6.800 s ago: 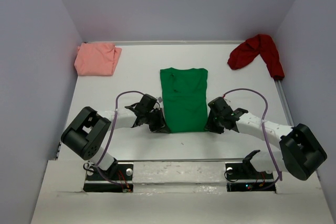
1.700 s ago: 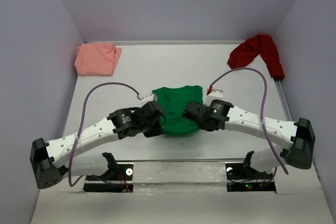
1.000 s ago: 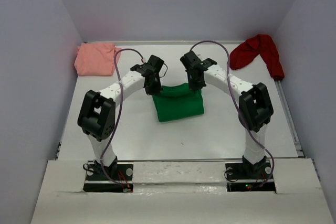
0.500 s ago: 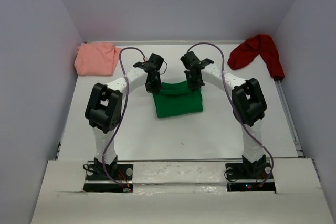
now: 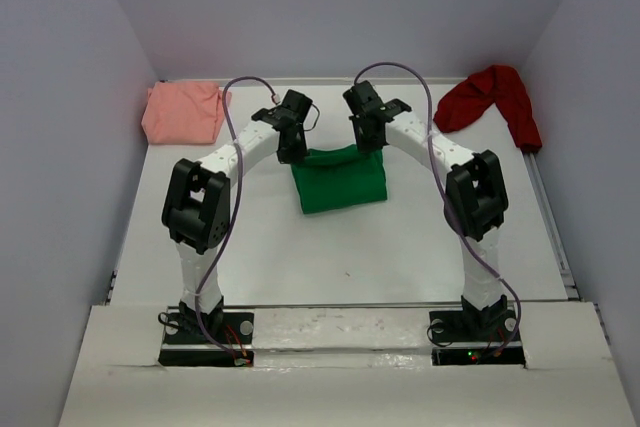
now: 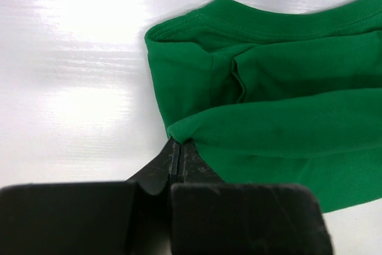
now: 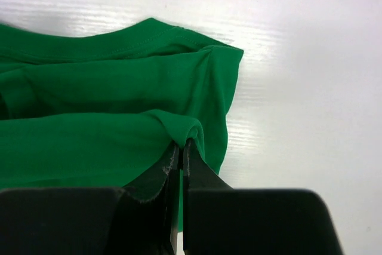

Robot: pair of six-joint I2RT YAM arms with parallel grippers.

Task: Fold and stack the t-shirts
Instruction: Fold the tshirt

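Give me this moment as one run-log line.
green t-shirt: folded, centre | left gripper: shut on it | right gripper: shut on it | salmon-pink t-shirt: folded, far left | dark red t-shirt: crumpled, far right

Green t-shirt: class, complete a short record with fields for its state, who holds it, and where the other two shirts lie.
Green t-shirt: folded over, centre
Left gripper: shut on its folded-over edge, left end
Right gripper: shut on same edge, right end
Salmon-pink t-shirt: roughly folded, far left
Dark red t-shirt: crumpled, far right
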